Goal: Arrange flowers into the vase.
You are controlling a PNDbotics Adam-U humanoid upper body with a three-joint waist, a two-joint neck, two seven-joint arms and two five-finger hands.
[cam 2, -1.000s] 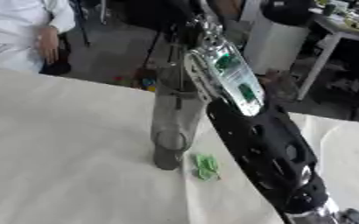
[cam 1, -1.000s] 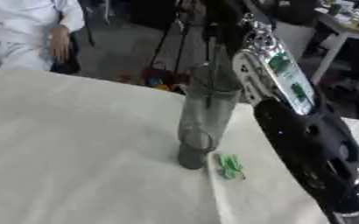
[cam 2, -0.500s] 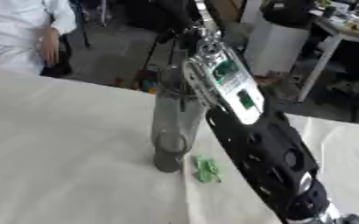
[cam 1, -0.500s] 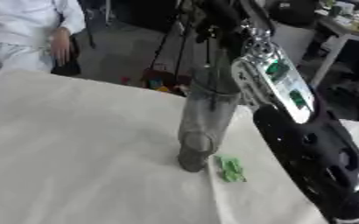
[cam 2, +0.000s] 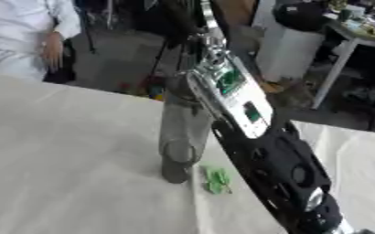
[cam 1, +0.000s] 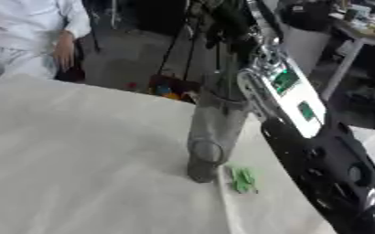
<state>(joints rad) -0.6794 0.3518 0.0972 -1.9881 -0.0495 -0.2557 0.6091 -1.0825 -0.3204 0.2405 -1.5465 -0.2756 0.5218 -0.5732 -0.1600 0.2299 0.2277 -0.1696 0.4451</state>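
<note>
A tall clear vase [cam 1: 212, 123] stands upright on the white tablecloth [cam 1: 78, 151]. A small green leafy piece [cam 1: 243, 178] lies on the cloth just right of the vase's foot. My right arm [cam 1: 291, 98] rises from the lower right, passes close by the vase's right side and ends in my right hand [cam 1: 226, 19], dark and blurred, directly above the vase's mouth. A thin dark line runs from the hand down toward the vase; I cannot make out whether it is a stem. My left hand shows in neither view.
The table's far edge [cam 1: 103, 87] runs just behind the vase. Beyond it are a dark floor, tripod legs [cam 1: 171, 50], a white desk [cam 1: 359, 41] at the back right and a seated person in white [cam 1: 30, 32] at the back left.
My right forearm has edged slightly sideways over the vase. The vase and the green piece have not moved.
</note>
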